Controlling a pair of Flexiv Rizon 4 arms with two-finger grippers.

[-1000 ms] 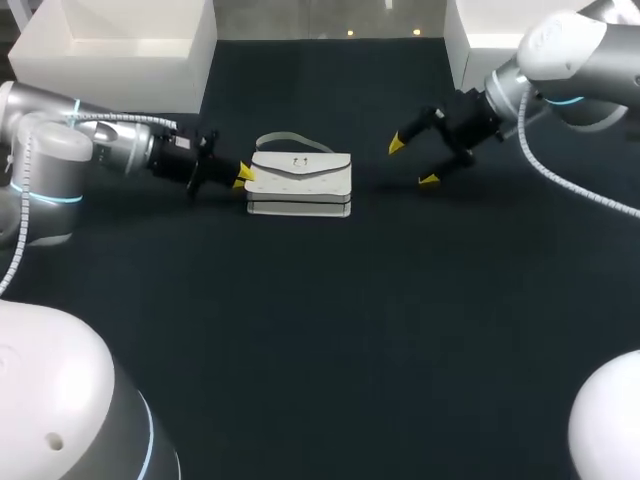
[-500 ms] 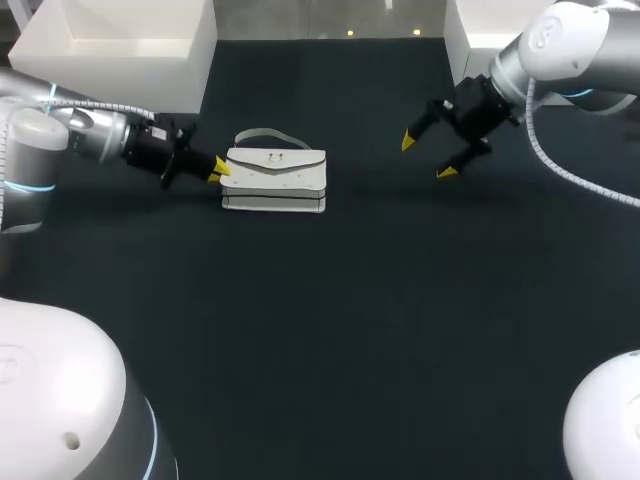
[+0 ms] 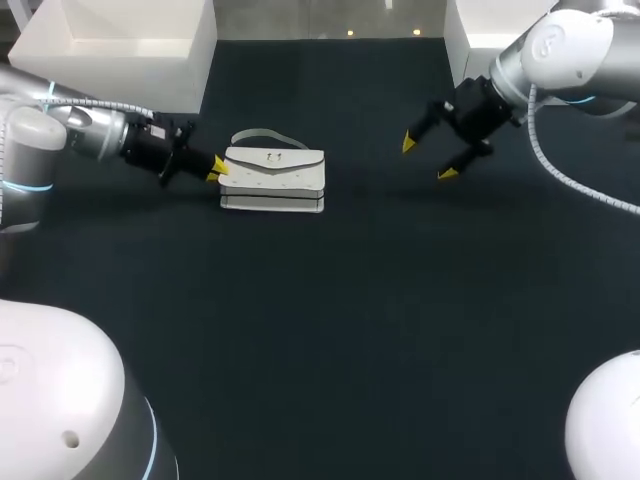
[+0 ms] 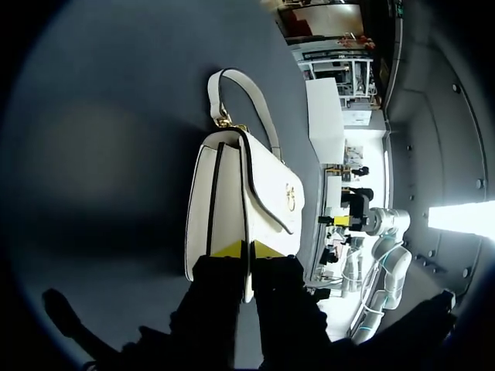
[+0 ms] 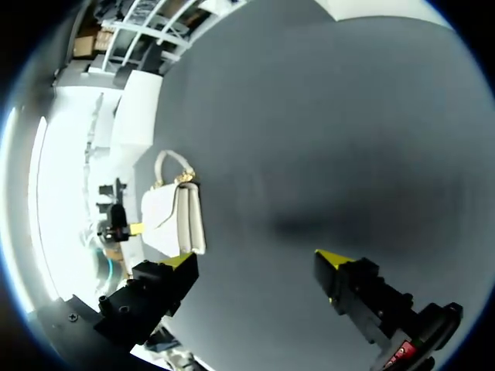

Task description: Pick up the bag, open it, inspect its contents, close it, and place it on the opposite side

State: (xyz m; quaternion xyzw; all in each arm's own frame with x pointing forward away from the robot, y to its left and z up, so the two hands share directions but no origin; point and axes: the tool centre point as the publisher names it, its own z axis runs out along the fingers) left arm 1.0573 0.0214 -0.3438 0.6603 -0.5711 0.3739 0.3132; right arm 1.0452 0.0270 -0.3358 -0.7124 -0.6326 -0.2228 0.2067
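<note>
A white handbag (image 3: 272, 178) with a short strap lies flat on the dark table, left of centre; it also shows in the left wrist view (image 4: 247, 193) and the right wrist view (image 5: 176, 218). My left gripper (image 3: 216, 170) comes in from the left and is shut on the bag's left end, its yellow tips (image 4: 247, 249) pinching the edge by the flap. My right gripper (image 3: 425, 158) hangs open at the back right, well apart from the bag, with nothing between its fingers (image 5: 255, 260). The flap lies closed.
A white box (image 3: 120, 45) stands at the table's back left, just behind my left arm, and another white box (image 3: 480, 40) at the back right beside my right arm. Dark tabletop (image 3: 350, 320) stretches in front of the bag.
My left gripper has drawn the bag to the left across the table. The right gripper has pulled back a little to the right, still open.
</note>
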